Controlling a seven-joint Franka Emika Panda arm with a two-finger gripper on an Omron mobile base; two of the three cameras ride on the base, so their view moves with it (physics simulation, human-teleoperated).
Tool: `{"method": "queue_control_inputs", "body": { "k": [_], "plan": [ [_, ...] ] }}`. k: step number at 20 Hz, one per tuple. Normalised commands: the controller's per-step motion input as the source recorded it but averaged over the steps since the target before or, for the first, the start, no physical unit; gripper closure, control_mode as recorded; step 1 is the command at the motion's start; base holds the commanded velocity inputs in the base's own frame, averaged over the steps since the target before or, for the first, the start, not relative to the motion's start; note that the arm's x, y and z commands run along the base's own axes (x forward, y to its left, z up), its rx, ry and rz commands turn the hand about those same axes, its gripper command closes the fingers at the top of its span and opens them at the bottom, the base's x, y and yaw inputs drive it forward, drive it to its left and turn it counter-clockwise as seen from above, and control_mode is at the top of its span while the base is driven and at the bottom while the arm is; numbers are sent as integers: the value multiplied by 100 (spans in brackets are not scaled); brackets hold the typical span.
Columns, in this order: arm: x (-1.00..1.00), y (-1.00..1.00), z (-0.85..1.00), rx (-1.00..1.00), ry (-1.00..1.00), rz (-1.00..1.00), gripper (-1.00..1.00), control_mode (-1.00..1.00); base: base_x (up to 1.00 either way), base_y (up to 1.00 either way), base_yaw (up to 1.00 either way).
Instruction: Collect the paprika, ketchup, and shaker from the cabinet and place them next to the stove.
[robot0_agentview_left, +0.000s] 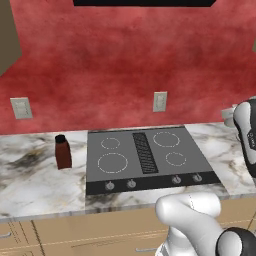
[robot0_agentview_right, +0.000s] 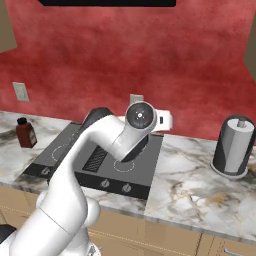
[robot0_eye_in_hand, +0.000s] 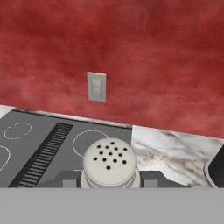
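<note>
Leftmost, paprika (robot0_agentview_left: 63, 152) upright on marble counter (robot0_agentview_left: 40, 175), just beside stove (robot0_agentview_left: 150, 155). Further right, above stove's right edge, gripper (robot0_eye_in_hand: 110, 180) clamped on shaker (robot0_eye_in_hand: 110, 164). Far right, grey paper-towel holder (robot0_agentview_right: 234, 146) on counter.

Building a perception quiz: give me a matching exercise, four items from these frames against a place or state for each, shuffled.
Items:
1. dark reddish-brown paprika jar with black cap
2. small pale grey-white shaker with perforated top
3. dark grey four-burner stove
4. grey paper towel roll on a stand

Places or states:
A. counter right of the stove
B. held in the end effector
C. counter left of the stove
D. set into the marble counter

Pairs: 1-C, 2-B, 3-D, 4-A
</note>
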Motion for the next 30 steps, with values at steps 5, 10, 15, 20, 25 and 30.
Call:
{"method": "queue_control_inputs", "body": {
  "k": [5, 10, 15, 20, 25, 30],
  "plan": [
    [38, -24, -62, -2, 1, 11, 100, -100, 0, 0, 0],
    [45, -25, -57, -2, 2, 13, 100, -100, 0, 0, 0],
    [39, -30, -44, -1, 0, 14, 100, -100, 0, 0, 0],
    [32, -22, -39, -2, 0, 14, 100, -100, 0, 0, 0],
    [31, -14, -36, -5, 0, 13, 100, -100, 0, 0, 0],
    [36, -8, -31, -3, 0, 11, 100, -100, 0, 0, 0]
  ]
}}
